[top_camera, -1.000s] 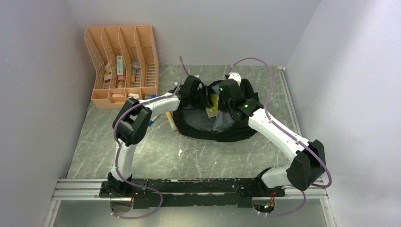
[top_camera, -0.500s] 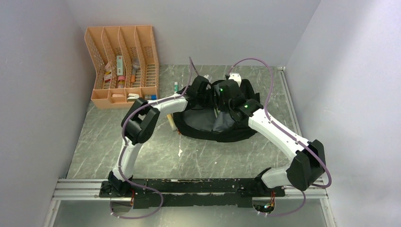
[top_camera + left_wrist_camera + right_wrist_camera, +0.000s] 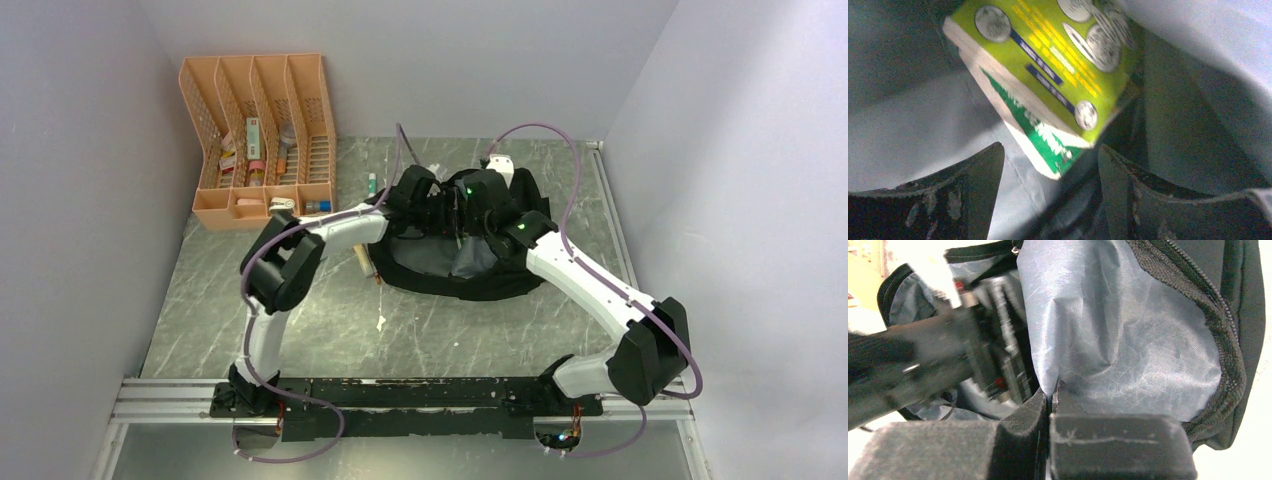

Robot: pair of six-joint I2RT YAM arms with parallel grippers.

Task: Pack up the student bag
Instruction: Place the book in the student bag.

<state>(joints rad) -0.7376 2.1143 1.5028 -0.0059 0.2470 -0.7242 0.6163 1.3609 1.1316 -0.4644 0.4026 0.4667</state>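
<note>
Student bag (image 3: 440, 280) encloses left claw (image 3: 1049, 150), pinched by right claw (image 3: 1050, 400).

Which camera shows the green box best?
The left wrist view: the green box shows in the upper middle of the frame, tilted inside the bag, just ahead of the open left gripper. The top view hides it under the arms; the right wrist view shows none of it.

You have the large black soft fabric backpack (image 3: 455, 272) lying flat, toward the far middle of your workspace, rounded in outline; its zipper (image 3: 1219, 325) is undone and the mouth gapes upward; the grey inner lining (image 3: 1128, 340) shows inside, and one fold of it stands raised at the opening's right side.
</note>
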